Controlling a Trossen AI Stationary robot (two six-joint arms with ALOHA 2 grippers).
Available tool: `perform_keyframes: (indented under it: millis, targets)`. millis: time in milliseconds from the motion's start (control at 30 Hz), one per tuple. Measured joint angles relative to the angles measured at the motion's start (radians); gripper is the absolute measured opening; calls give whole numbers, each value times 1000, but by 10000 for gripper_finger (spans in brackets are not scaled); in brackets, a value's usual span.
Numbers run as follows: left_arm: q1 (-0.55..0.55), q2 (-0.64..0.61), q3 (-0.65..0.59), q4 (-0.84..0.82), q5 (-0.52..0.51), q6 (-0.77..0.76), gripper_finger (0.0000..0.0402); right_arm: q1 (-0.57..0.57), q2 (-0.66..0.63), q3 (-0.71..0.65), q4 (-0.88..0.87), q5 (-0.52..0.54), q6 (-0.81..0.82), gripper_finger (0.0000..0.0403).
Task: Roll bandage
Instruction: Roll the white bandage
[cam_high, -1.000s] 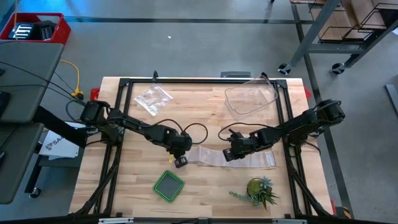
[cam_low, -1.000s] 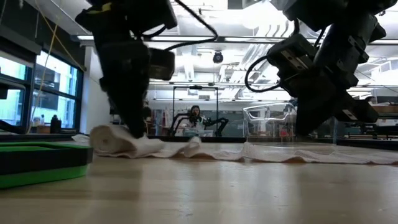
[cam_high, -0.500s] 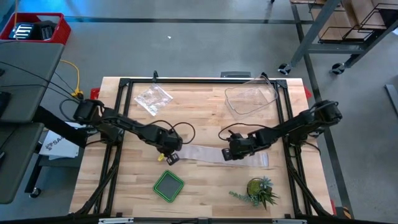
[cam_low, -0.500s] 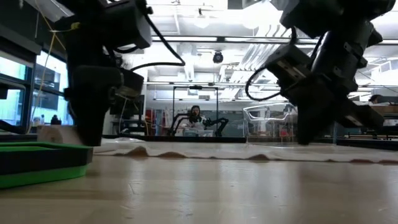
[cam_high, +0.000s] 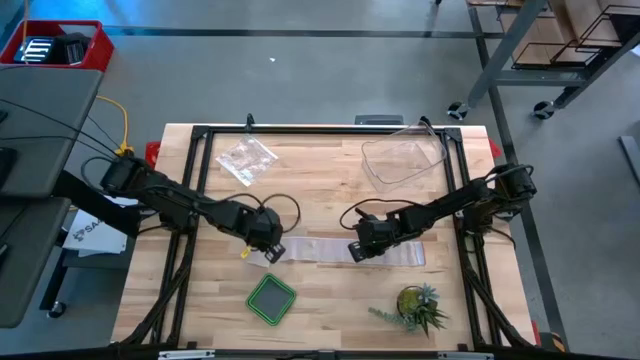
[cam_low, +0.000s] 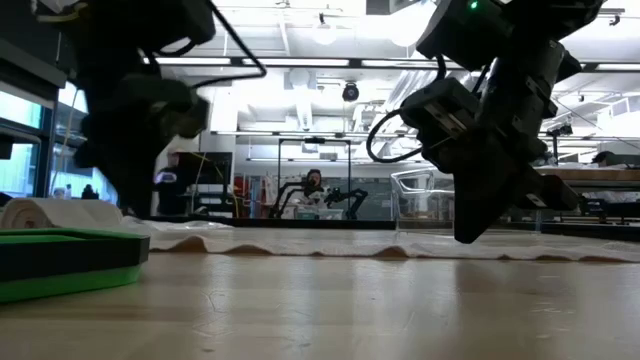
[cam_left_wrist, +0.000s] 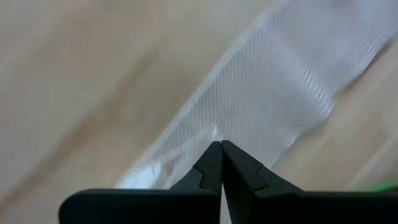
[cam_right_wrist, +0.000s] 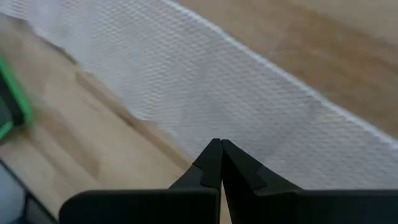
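Observation:
The bandage (cam_high: 345, 249) lies as a long white gauze strip across the middle of the table. Its left end is wound into a small roll (cam_low: 55, 212) that rests on the wood. My left gripper (cam_high: 268, 250) is shut and points down at that rolled end (cam_left_wrist: 186, 149). My right gripper (cam_high: 355, 250) is also shut. It points steeply down onto the flat strip (cam_right_wrist: 249, 93) near its middle. In the low view the strip (cam_low: 400, 243) lies wavy on the table under the right gripper (cam_low: 466, 238). My left gripper has its shut fingertips (cam_left_wrist: 214, 155) against the bandage's wound left end (cam_left_wrist: 199, 140), coming from above and slanting. The roll rests on the table. Its own fingers hide the exact spot. My right gripper sets its shut fingertips (cam_right_wrist: 214, 152) down on the flat strip near one long edge (cam_right_wrist: 186, 140), steeply from above. The strip lies on the wood under them.
A green-rimmed square tray (cam_high: 272, 298) lies just near of the roll, and a small potted plant (cam_high: 420, 306) stands at the near right. A clear plastic tub (cam_high: 404, 160) and a crinkly clear bag (cam_high: 246, 158) sit at the far side. A black frame (cam_high: 300, 131) borders the table.
My left gripper has moved toward the table's left edge, turning about its own axis, and the roll has gone left with it. The whole strip has slid left, its right end included. My right gripper has also shifted left along the strip and a little down.

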Motion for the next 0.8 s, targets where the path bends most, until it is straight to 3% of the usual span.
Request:
perform_keyframes:
  millis: [267, 400, 500, 667, 800]
  targets:
    - [34, -188, 2, -100, -36, -3, 0, -6, 0, 10, -23, -7, -15, 0]
    - [-56, -316, 1, -375, -73, -112, 0, -3, 0, 10, -19, -10, -9, 0]
    - [-166, -439, -23, -467, -117, -307, 0, -3, 0, 10, -18, -12, -9, 0]
    - [-332, -559, -200, -375, -143, -688, 0, -11, 0, 10, -9, -22, -12, 0]
    - [-378, -535, -319, -164, -144, -822, 0, -19, 0, 10, -8, -30, -12, 0]
